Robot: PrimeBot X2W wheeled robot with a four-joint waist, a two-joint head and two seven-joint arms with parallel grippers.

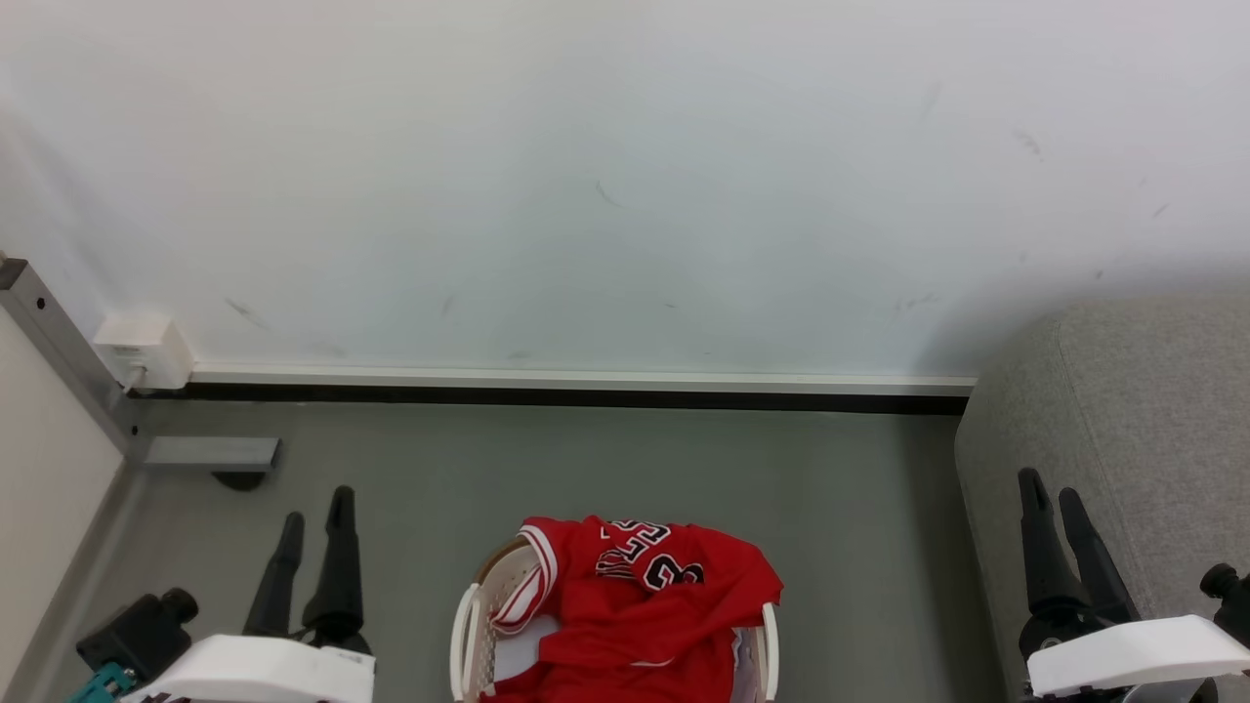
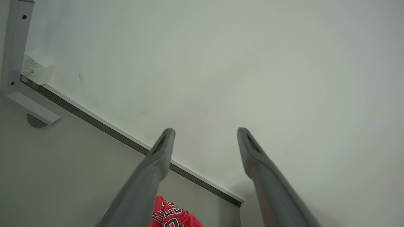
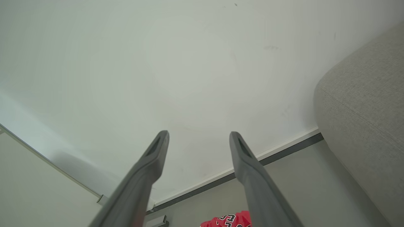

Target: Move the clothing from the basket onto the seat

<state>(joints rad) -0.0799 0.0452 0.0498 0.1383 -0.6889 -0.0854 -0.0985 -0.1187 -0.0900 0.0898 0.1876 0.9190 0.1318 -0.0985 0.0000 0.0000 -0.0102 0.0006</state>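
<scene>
Red clothing (image 1: 645, 605), a jersey with black-and-white lettering and a number, is heaped in the white perforated basket (image 1: 467, 625) at the bottom centre of the head view. A corner of the clothing (image 2: 172, 216) peeks in low in the left wrist view, and the clothing (image 3: 232, 220) also peeks in low in the right wrist view. The grey seat (image 1: 1123, 439) rises at the right; its padded edge, the seat (image 3: 363, 104), fills the right wrist view's right side. My left gripper (image 1: 317, 517) stands open left of the basket, empty. My right gripper (image 1: 1053, 493) stands open in front of the seat, empty.
A white wall with a dark baseboard (image 1: 547, 395) runs behind the basket. At the left stand a grey metal post (image 1: 59, 342), a white wall box (image 1: 145, 350) and a grey foot bracket (image 1: 210, 454). Grey floor (image 1: 859, 508) lies between basket and seat.
</scene>
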